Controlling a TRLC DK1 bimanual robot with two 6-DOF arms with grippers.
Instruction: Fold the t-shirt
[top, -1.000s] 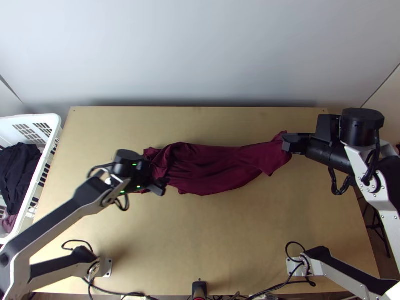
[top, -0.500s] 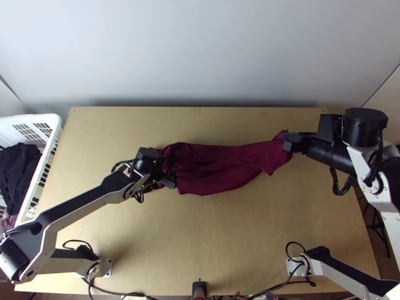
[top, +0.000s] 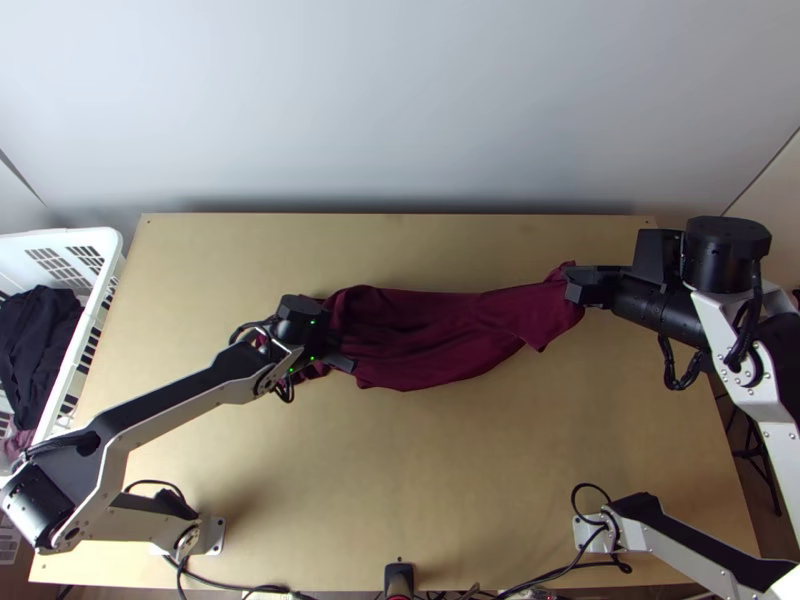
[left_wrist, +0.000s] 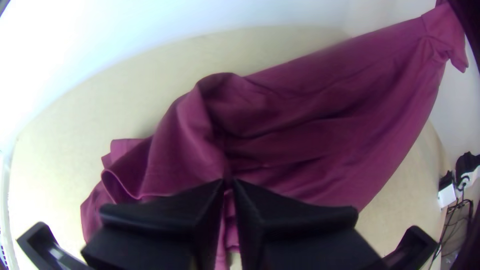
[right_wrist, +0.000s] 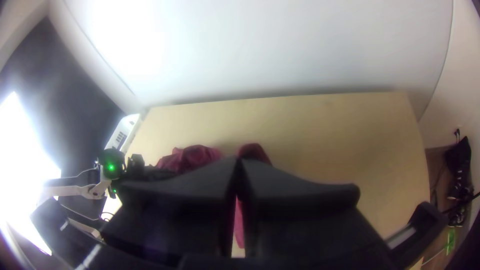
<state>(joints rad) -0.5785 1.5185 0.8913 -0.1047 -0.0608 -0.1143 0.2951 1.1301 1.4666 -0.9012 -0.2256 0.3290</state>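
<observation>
Across the table (top: 430, 480), left tool (top: 346, 364) and right tool (top: 576, 286) pinch the rumpled maroon t-shirt (top: 430, 335).

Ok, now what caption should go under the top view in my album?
A crumpled dark red t-shirt stretches across a wooden table, pinched by the left gripper and the right gripper.

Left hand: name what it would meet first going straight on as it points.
The left hand would likely meet more of the maroon t-shirt it pinches, then the table beneath; its height above them is unclear.
</observation>
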